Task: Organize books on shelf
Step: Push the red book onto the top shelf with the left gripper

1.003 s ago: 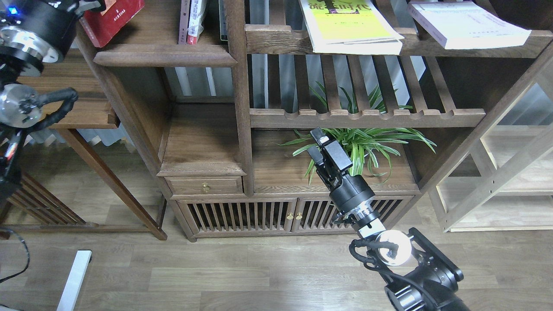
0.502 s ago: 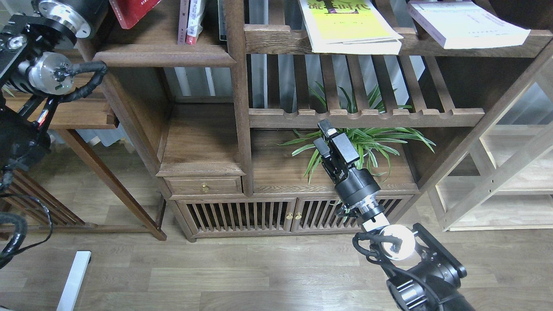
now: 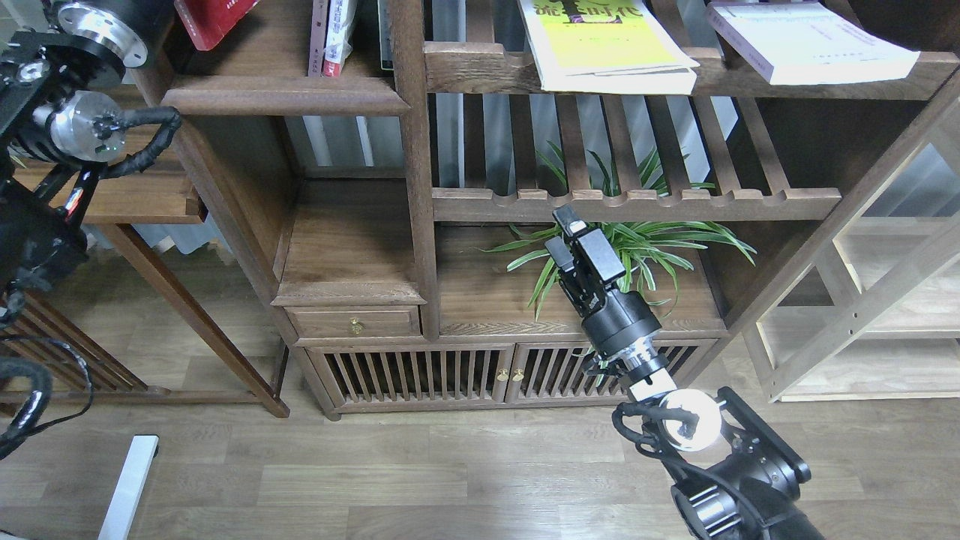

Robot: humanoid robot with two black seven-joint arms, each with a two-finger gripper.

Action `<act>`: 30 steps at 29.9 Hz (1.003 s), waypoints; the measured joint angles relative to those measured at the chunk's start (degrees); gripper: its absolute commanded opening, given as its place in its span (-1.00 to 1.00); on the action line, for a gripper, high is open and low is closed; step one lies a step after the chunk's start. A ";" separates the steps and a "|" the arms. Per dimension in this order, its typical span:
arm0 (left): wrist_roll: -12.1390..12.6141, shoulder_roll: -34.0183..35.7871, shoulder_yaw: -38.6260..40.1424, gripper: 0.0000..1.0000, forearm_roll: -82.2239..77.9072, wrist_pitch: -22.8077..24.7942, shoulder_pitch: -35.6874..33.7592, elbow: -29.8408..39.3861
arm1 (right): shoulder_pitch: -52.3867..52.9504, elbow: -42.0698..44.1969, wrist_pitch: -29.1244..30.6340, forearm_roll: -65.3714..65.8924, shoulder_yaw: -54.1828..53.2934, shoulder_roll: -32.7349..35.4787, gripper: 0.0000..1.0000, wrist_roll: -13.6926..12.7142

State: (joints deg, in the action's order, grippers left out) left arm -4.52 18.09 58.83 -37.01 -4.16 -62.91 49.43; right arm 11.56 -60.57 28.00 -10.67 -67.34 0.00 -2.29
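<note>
Our right pincer (image 3: 574, 244) hangs low in front of the spider plant (image 3: 630, 251), fingers apart with nothing between them, so we read it as released and empty. Our left arm reaches up past the top left corner, and its pincer is out of frame; we cannot tell whether it is clenched or released. The red book (image 3: 214, 16) sits tilted right beside that arm's wrist, over the left end of the solid board shelf (image 3: 285, 97), so we judge the left arm is carrying or placing it, though the grip itself is hidden.

Further along that shelf, a few slim volumes (image 3: 334, 37) stand upright against the post. To the right, on the slatted surface (image 3: 480, 71), the yellow-and-white book (image 3: 600, 49) lies flat with its edge overhanging the front rail, and the thick white-lavender book (image 3: 806, 41) lies flat, well apart from it.

The step in hand looks like setting the red book upright beside the standing volumes. Next, we think the right arm must rise toward the yellow-and-white book, keep its fingers open and take the overhanging edge.
</note>
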 measured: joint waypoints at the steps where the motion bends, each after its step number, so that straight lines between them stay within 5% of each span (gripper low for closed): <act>1: -0.09 -0.39 -0.24 -0.95 0.15 0.00 -0.46 -0.78 | -0.02 0.00 0.00 0.00 -0.01 0.00 0.90 0.00; 22: -0.01 -3.61 -7.64 -0.95 0.64 -0.46 -3.24 -3.36 | -0.40 -0.42 0.00 -0.06 -0.83 0.00 0.90 0.00; 30: -1.28 -4.57 -8.27 -0.75 0.62 -1.26 -3.99 -4.91 | -0.61 -0.72 0.00 -0.06 -1.04 0.00 0.90 0.00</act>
State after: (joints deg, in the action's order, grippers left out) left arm -5.79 13.52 50.56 -36.39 -5.41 -66.91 44.53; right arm 10.94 -61.29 28.00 -10.73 -68.38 0.00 -2.29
